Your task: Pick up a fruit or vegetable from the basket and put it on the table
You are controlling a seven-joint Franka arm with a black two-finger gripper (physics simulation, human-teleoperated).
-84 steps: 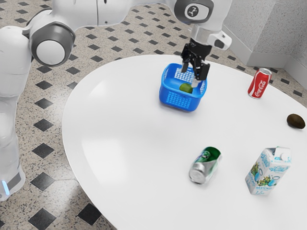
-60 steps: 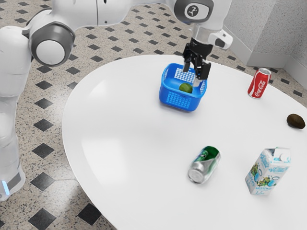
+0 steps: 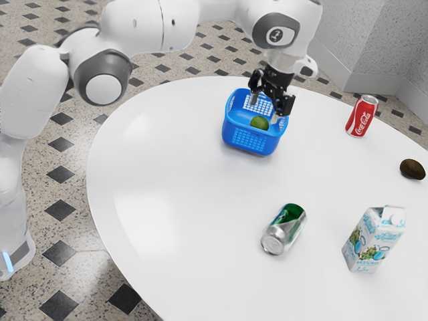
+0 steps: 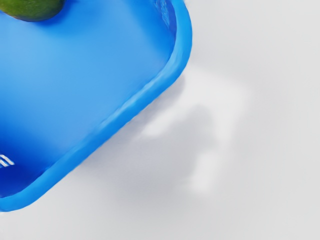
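Note:
In the exterior view my gripper (image 3: 265, 110) is over the blue basket (image 3: 249, 139), its two fingers apart with a gap between them. The round green fruit (image 3: 259, 123) lies inside the basket, below the fingers and touched by neither as far as I can see. From the wrist view, the same green fruit (image 4: 36, 8) shows in part on the basket floor, and the basket's rim (image 4: 111, 122) runs beside the white table (image 4: 280, 130). The gripper's shadow falls on the table just outside that rim.
Farther along the round table (image 3: 167, 200) are a red cola can (image 3: 362, 116), standing, and a dark oval fruit (image 3: 412, 169). A green and silver can (image 3: 283, 229) lies on its side, near an upright milk carton (image 3: 374, 238).
The arm's elbow has shifted toward the exterior view's right and lower, and my hand has tilted slightly over the basket. The lying can has rolled a little. Basket and green fruit stayed put.

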